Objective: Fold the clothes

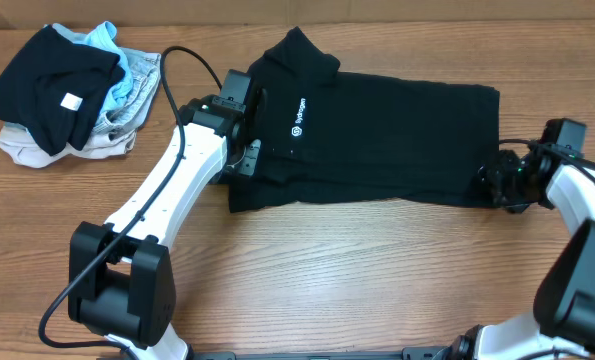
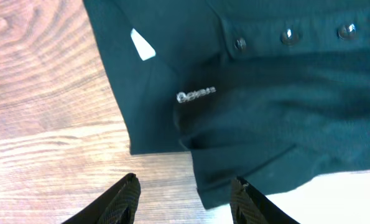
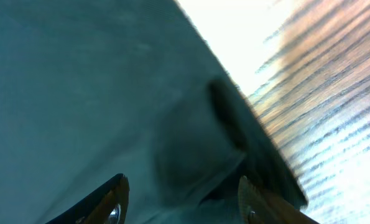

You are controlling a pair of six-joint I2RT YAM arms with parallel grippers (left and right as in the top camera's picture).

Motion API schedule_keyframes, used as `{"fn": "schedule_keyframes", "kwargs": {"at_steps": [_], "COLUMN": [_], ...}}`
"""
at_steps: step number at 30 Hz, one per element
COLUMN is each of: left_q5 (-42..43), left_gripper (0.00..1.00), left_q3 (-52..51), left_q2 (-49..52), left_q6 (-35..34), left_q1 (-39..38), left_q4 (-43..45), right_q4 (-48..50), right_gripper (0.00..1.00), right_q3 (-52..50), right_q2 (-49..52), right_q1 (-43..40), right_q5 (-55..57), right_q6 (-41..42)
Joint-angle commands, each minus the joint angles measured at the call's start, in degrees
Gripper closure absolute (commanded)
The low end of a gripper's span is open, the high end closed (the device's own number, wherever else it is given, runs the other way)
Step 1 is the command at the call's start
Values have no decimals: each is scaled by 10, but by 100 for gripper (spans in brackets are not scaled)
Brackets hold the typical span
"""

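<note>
The black polo shirt [image 1: 377, 140] lies on the wooden table, folded into a long band, collar at the left end and white chest logo [image 1: 299, 113] facing up. My left gripper [image 1: 245, 158] is open and empty at the shirt's left end. In the left wrist view its jaws [image 2: 186, 186] straddle the shirt's edge [image 2: 265, 112], below the logo [image 2: 196, 94] and the white neck label [image 2: 142, 45]. My right gripper [image 1: 489, 182] is open at the shirt's right end. In the right wrist view its jaws [image 3: 181, 186] sit over a wrinkle of the fabric [image 3: 79, 93].
A pile of other clothes sits at the far left: a bundled black garment with a square white tag [image 1: 47, 80], a light blue piece [image 1: 112, 50] and beige cloth [image 1: 37, 150]. Bare wood [image 1: 357, 280] lies in front of the shirt.
</note>
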Motion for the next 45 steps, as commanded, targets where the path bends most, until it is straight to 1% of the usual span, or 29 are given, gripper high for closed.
{"fn": "schedule_keyframes", "kwargs": {"at_steps": [1, 4, 5, 9, 11, 12, 14, 15, 16, 21, 23, 24, 25, 26, 28, 29, 31, 32, 33, 34, 35, 36, 37, 38, 39, 40, 42, 44, 45], "left_q5": [50, 80, 80, 80, 80, 80, 80, 79, 79, 79, 79, 80, 79, 79, 79, 79, 79, 79, 80, 80, 80, 79, 80, 80, 80, 81, 87, 97, 104], "left_gripper": [50, 50, 50, 51, 54, 55, 59, 59, 60, 59, 59, 59, 59, 59, 59, 59, 56, 55, 55, 55, 56, 56, 56, 60, 65, 73, 88, 96, 96], "left_q3": [-10, -38, -50, -109, -134, -143, -160, -164, -168, -171, -171, -171, -171, -171, -171, -171, -171, -171, -171, -171, -171, -171, -171, -170, -170, -170, -169, -169, -169], "left_q2": [4, 4, 4, 4, 4, 4, 4, 4, 4, 4, 4, 4, 4, 4, 4, 4, 4, 4, 4, 4, 4, 4, 4, 4, 4, 4, 4, 4, 4], "left_q6": [5, 5, 5, 4, 2, 2, 2, 2, 2, 2, 2, 2, 2, 2, 2, 2, 2, 2, 2, 2, 2, 2, 2, 2, 2, 2, 2, 2, 2], "left_q1": [-4, -4, -4, -4, -4, -4, -4, -4, -4, -3, -3, -3, -3, -3, -3, -3, -3, -3, -3, -3, -3, -3, -3, -3, -3, -3, -3, -3, -3], "left_q4": [-5, 3, 10, 48, 64, 70, 80, 81, 81, 86, 88, 89, 89, 89, 89, 88, 86, 86, 85, 85, 84, 84, 84, 84, 84, 84, 84, 83, 83], "right_q4": [10, 12, 12, 4, -1, -1, 0, 2, 3, 25, 50, 68, 84, 107, 134, 138, 136, 128, 120, 108, 99, 92, 84, 71, 50, 28, -13, -37, -46], "right_gripper": [40, 43, 45, 47, 57, 64, 85, 92, 95, 96, 94, 91, 85, 72, 32, 29, 29, 31, 41, 53, 68, 72, 73, 76, 78, 80, 89, 94, 95], "right_q3": [5, 5, 5, 8, 10, 12, 17, 21, 25, 52, 54, 54, 53, 53, 53, 53, 53, 53, 53, 53, 53, 53, 53, 53, 53, 53, 51, 49, 47], "right_q2": [34, 42, 42, 42, 42, 42, 42, 42, 42, 42, 42, 42, 42, 42, 42, 42, 42, 42, 42, 42, 42, 42, 42, 42, 42, 42, 42, 42, 42], "right_q1": [1, 1, 1, 1, 1, 1, 0, 0, 0, 0, 0, 0, 0, 0, 2, 3, 3, 1, 0, -2, -3, -4, -4, -4, -3, -2, 4, 12, 16], "right_q5": [18, 18, 18, 17, 17, 17, 1, -11, -25, -127, -151, -152, -152, -152, -150, -147, -148, -148, -148, -149, -158, -176, -196, -209, -209, -204, -182, -155, -142], "right_q6": [0, 0, -1, -1, -1, -1, -1, -1, 0, 3, 31, 53, 65, 67, 67, 67, 66, 64, 60, 55, 42, 20, -8, -30, -35, -35, -34, -30, -27]}}
